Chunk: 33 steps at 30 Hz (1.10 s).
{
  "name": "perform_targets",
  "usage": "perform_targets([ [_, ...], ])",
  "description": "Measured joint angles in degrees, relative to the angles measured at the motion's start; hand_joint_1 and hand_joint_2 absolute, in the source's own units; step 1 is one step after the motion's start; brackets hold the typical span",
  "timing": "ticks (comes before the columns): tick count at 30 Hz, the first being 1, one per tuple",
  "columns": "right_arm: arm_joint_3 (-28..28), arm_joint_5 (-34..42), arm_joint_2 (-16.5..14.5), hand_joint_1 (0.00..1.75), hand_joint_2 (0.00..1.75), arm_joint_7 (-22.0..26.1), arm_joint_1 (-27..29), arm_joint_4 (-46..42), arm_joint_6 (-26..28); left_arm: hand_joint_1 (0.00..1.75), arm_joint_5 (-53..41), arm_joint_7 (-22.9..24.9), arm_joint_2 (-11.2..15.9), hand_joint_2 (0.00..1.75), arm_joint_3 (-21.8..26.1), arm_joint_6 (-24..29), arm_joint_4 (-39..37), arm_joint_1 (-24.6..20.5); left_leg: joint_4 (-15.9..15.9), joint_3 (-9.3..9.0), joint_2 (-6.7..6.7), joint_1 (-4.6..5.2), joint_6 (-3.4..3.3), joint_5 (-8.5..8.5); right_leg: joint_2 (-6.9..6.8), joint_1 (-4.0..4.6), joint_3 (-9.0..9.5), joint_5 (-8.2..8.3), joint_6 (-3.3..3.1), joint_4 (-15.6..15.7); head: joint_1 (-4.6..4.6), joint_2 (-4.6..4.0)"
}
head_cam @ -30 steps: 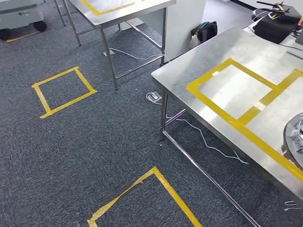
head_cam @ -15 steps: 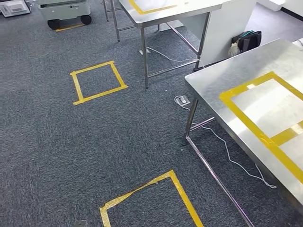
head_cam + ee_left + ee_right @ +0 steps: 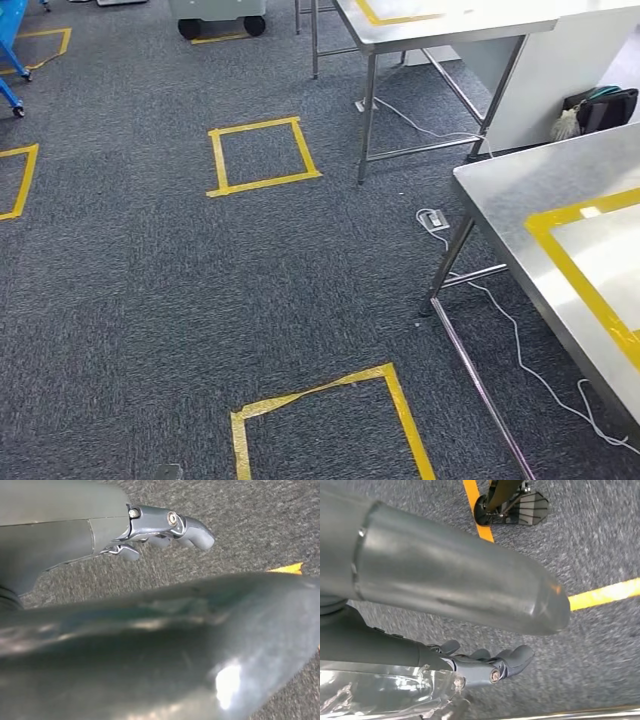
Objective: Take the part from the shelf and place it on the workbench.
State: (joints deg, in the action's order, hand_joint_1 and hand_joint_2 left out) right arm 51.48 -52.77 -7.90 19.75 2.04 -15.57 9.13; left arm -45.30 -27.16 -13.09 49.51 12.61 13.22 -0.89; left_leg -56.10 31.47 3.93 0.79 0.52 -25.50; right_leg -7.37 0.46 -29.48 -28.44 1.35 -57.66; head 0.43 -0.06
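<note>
Carpet (image 3: 151, 290) w/ yellow tape squares (image 3: 260, 155); steel workbench (image 3: 521, 200) at right, white cable (image 3: 528, 365) under it. Left hand (image 3: 166, 527) hung over carpet, fingers apart, empty. Right hand (image 3: 490, 665) likewise (clear plastic-wrapped thing (image 3: 388, 692) just beside it; grip unclear).

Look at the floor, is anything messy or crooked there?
A little. A loose white cable snakes over the carpet under the steel table from a floor socket, easy to trip on. The nearest yellow tape square is wrinkled and uneven along its far edge, while the tape square farther away looks neat.
</note>
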Motion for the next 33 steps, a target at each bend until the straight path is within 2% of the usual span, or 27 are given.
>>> perform_targets([
  [1, -0.33, -0.71, 0.19, 0.00, 0.00, 0.45, -0.03, 0.05, -0.10, 0.00, 0.21, -0.02, -0.02, 0.00, 0.29, -0.02, 0.00, 0.11, 0.07, 0.09, -0.71, -0.08, -0.28, 0.12, -0.10, -0.10, -0.01, -0.16, 0.32, -0.05, -0.01, 0.00],
  [2, -0.70, -1.41, 0.35, 0.00, 0.00, 0.92, -0.04, 0.11, -0.21, 0.00, 0.47, -0.04, -0.02, 0.00, 0.61, -0.04, 0.01, 0.22, 0.14, 0.12, -1.39, -0.18, -0.60, 0.23, 0.81, -0.23, -0.19, -0.72, 0.66, -0.64, 0.04, 0.00],
  [3, -1.08, -2.10, 0.52, 0.00, 0.00, 1.37, 0.01, 0.22, -0.34, 0.00, 0.76, -0.05, -0.05, 0.00, 0.94, -0.04, 0.03, 0.28, 0.22, 0.13, -2.07, -0.32, -0.97, 0.38, 2.37, -0.36, -0.85, -1.86, 0.97, -2.28, 0.14, 0.00],
  [5, -1.79, -3.40, 0.87, 0.00, 0.00, 2.20, 0.40, 0.54, -0.45, 0.00, 1.31, -0.13, -0.19, 0.00, 1.65, -0.12, 0.11, 0.23, 0.25, 0.28, -3.52, -0.43, -1.57, 0.56, 6.00, -0.50, -3.99, -5.64, 1.28, -9.40, 0.34, -0.01],
  [6, -2.10, -4.02, 1.05, 0.00, 0.00, 2.58, 0.67, 0.72, -0.46, 0.00, 1.51, -0.16, -0.29, 0.00, 2.04, -0.21, 0.17, 0.23, 0.24, 0.38, -4.38, -0.41, -1.77, 0.65, 6.82, -0.52, -5.94, -7.36, 1.30, -13.50, 0.36, -0.01],
  [7, -2.39, -4.56, 1.26, 0.00, 0.00, 2.91, 0.91, 0.87, -0.44, 0.00, 1.67, -0.18, -0.36, 0.00, 2.44, -0.33, 0.22, 0.29, 0.23, 0.45, -5.26, -0.39, -1.85, 0.71, 7.19, -0.53, -7.44, -8.22, 1.30, -16.45, 0.37, -0.01],
  [8, -2.62, -4.98, 1.48, 0.00, 0.00, 3.18, 1.05, 1.01, -0.41, 0.00, 1.79, -0.18, -0.40, 0.00, 2.83, -0.46, 0.28, 0.44, 0.22, 0.46, -6.14, -0.38, -1.85, 0.77, 7.33, -0.54, -7.95, -7.85, 1.27, -17.19, 0.39, -0.01],
  [9, -2.82, -5.27, 1.66, 0.00, 0.00, 3.38, 1.10, 1.12, -0.39, 0.00, 1.85, -0.18, -0.43, 0.00, 3.18, -0.56, 0.32, 0.60, 0.20, 0.44, -6.99, -0.40, -1.79, 0.83, 7.51, -0.61, -7.34, -6.36, 1.24, -15.57, 0.38, -0.01],
  [10, -3.01, -5.47, 1.84, 0.00, 0.00, 3.51, 1.11, 1.20, -0.36, 0.00, 1.90, -0.18, -0.46, 0.00, 3.45, -0.66, 0.37, 0.72, 0.15, 0.42, -7.82, -0.45, -1.67, 0.88, 8.07, -0.76, -5.77, -4.14, 1.25, -11.98, 0.39, -0.01],
  [12, -3.41, -5.89, 2.05, 0.00, 0.00, 3.67, 1.10, 1.43, -0.33, 0.00, 1.99, -0.18, -0.52, 0.00, 3.94, -0.76, 0.51, 0.77, -0.17, 0.60, -9.40, -0.44, -1.20, 0.96, 11.02, -1.30, -2.26, -0.91, 1.37, -4.08, 0.37, 0.00],
  [13, -3.60, -6.20, 2.14, 0.00, 0.00, 3.72, 1.09, 1.57, -0.32, 0.00, 2.06, -0.18, -0.57, 0.00, 4.23, -0.79, 0.60, 0.74, -0.29, 0.79, -10.09, -0.43, -0.91, 1.03, 12.16, -1.46, -1.20, -0.29, 1.34, -1.69, 0.34, 0.00],
  [14, -3.77, -6.58, 2.19, 0.00, 0.00, 3.74, 1.09, 1.73, -0.33, 0.00, 2.13, -0.17, -0.62, 0.00, 4.57, -0.79, 0.69, 0.77, -0.34, 1.01, -10.74, -0.46, -0.57, 1.15, 12.79, -1.47, -0.72, -0.32, 1.19, -0.74, 0.32, 0.00],
  [16, -4.10, -7.31, 2.34, 0.00, 0.00, 3.76, 1.09, 1.92, -0.39, 0.00, 2.26, -0.16, -0.73, 0.00, 5.31, -0.79, 0.82, 1.00, -0.24, 1.42, -11.65, -0.67, 0.08, 1.46, 11.59, -1.27, -0.42, -0.10, 0.48, -0.56, 0.31, -0.01],
  [17, -4.27, -7.58, 2.41, 0.00, 0.00, 3.79, 1.11, 1.99, -0.45, 0.00, 2.29, -0.15, -0.81, 0.00, 5.64, -0.79, 0.86, 1.15, -0.63, 1.71, -10.87, -0.67, 0.38, 1.15, 10.90, -1.24, -0.30, 0.10, 0.07, -0.46, 0.25, -0.01],
  [18, -4.45, -7.77, 2.49, 0.00, 0.00, 3.83, 1.14, 2.06, -0.50, 0.00, 2.33, -0.14, -0.86, 0.00, 5.93, -0.79, 0.89, 1.21, -1.97, 2.43, -9.45, -0.62, 0.66, 0.17, 10.10, -1.24, -0.27, 0.30, -0.27, -0.32, 0.08, -0.01],
  [20, -4.68, -7.99, 2.68, 0.00, 0.00, 3.90, 1.41, 2.22, -0.55, 0.00, 2.34, -0.13, -0.95, 0.00, 6.31, -0.80, 0.97, 1.09, -8.14, 5.33, -5.93, -0.51, 1.06, -3.56, 8.31, -1.15, -0.37, 0.46, -0.69, -0.14, -0.25, -0.01],
  [21, -4.76, -8.10, 2.81, 0.00, 0.00, 3.94, 1.58, 2.28, -0.55, 0.00, 2.34, -0.11, -0.96, 0.00, 6.46, -0.83, 1.01, 1.00, -12.23, 7.24, -5.11, -0.58, 1.22, -5.50, 7.31, -1.07, -0.43, 0.43, -0.79, -0.14, -0.33, -0.01],
  [22, -4.81, -8.26, 2.92, 0.00, 0.00, 4.00, 1.70, 2.34, -0.54, 0.00, 2.33, -0.07, -0.97, 0.00, 6.67, -0.87, 1.04, 0.97, -15.46, 8.71, -4.78, -0.65, 1.32, -6.66, 6.34, -1.02, -0.47, 0.39, -0.86, -0.14, -0.32, -0.01],
  [23, -4.89, -8.44, 3.02, 0.00, 0.00, 4.09, 1.74, 2.40, -0.54, 0.00, 2.31, -0.02, -0.98, 0.00, 6.92, -0.92, 1.07, 1.03, -16.96, 9.31, -4.63, -0.72, 1.38, -6.77, 5.42, -0.99, -0.47, 0.33, -0.89, -0.14, -0.33, -0.01],
  [24, -4.98, -8.58, 3.10, 0.00, 0.00, 4.21, 1.72, 2.46, -0.54, 0.00, 2.27, 0.03, -0.98, 0.00, 7.17, -0.97, 1.10, 1.13, -16.28, 8.82, -4.48, -0.76, 1.39, -5.83, 4.62, -0.99, -0.43, 0.27, -0.87, -0.15, -0.33, -0.01],
  [25, -5.07, -8.66, 3.14, 0.00, 0.00, 4.36, 1.68, 2.53, -0.54, 0.00, 2.17, 0.06, -0.97, 0.00, 7.41, -1.01, 1.14, 1.22, -13.41, 7.22, -4.05, -0.78, 1.34, -4.06, 3.90, -1.01, -0.33, 0.18, -0.78, -0.15, -0.34, -0.01],
  [27, -5.19, -8.65, 3.16, 0.00, 0.00, 4.74, 1.67, 2.64, -0.50, 0.00, 1.80, 0.05, -0.97, 0.00, 7.75, -1.04, 1.25, 1.17, -5.39, 2.88, -1.37, -0.58, 1.06, -0.79, 2.64, -0.82, -0.15, -0.15, -0.39, -0.28, -0.39, -0.01],
  [28, -5.19, -8.60, 3.19, 0.00, 0.00, 4.91, 1.69, 2.67, -0.44, 0.00, 1.49, 0.05, -0.99, 0.00, 7.86, -1.07, 1.31, 1.04, -2.49, 1.38, -0.27, -0.45, 0.79, 0.01, 2.03, -0.65, -0.14, -0.35, -0.12, -0.32, -0.35, -0.01],
  [29, -5.19, -8.55, 3.24, 0.00, 0.00, 5.07, 1.69, 2.69, -0.39, 0.00, 1.19, 0.04, -1.03, 0.00, 7.95, -1.10, 1.36, 0.94, -0.95, 0.62, 0.37, -0.31, 0.50, 0.18, 1.42, -0.48, -0.11, -0.57, 0.16, -0.32, -0.33, -0.01],
  [31, -5.19, -8.47, 3.35, 0.00, 0.00, 5.25, 1.52, 2.69, -0.31, 0.00, 0.67, 0.02, -1.09, 0.00, 8.19, -1.15, 1.39, 0.96, -0.50, 0.57, -0.73, -0.21, -0.16, 0.07, 0.20, -0.40, 0.41, -0.84, 0.69, -0.10, -0.25, -0.01],
  [32, -5.18, -8.43, 3.40, 0.00, 0.00, 5.31, 1.35, 2.69, -0.29, 0.00, 0.48, 0.02, -1.13, 0.00, 8.32, -1.16, 1.40, 1.06, -0.38, 0.51, -1.37, -0.28, -0.47, 0.14, 0.43, -0.50, 0.61, -1.16, 1.01, -0.27, -0.23, -0.01],
  [33, -5.17, -8.34, 3.43, 0.00, 0.00, 5.35, 1.20, 2.72, -0.27, 0.00, 0.20, 0.02, -1.15, 0.00, 8.44, -1.17, 1.41, 1.12, -0.27, 0.45, -1.97, -0.40, -0.84, 0.27, 1.55, -0.60, 0.40, -1.95, 1.30, -1.30, -0.09, -0.01],
])
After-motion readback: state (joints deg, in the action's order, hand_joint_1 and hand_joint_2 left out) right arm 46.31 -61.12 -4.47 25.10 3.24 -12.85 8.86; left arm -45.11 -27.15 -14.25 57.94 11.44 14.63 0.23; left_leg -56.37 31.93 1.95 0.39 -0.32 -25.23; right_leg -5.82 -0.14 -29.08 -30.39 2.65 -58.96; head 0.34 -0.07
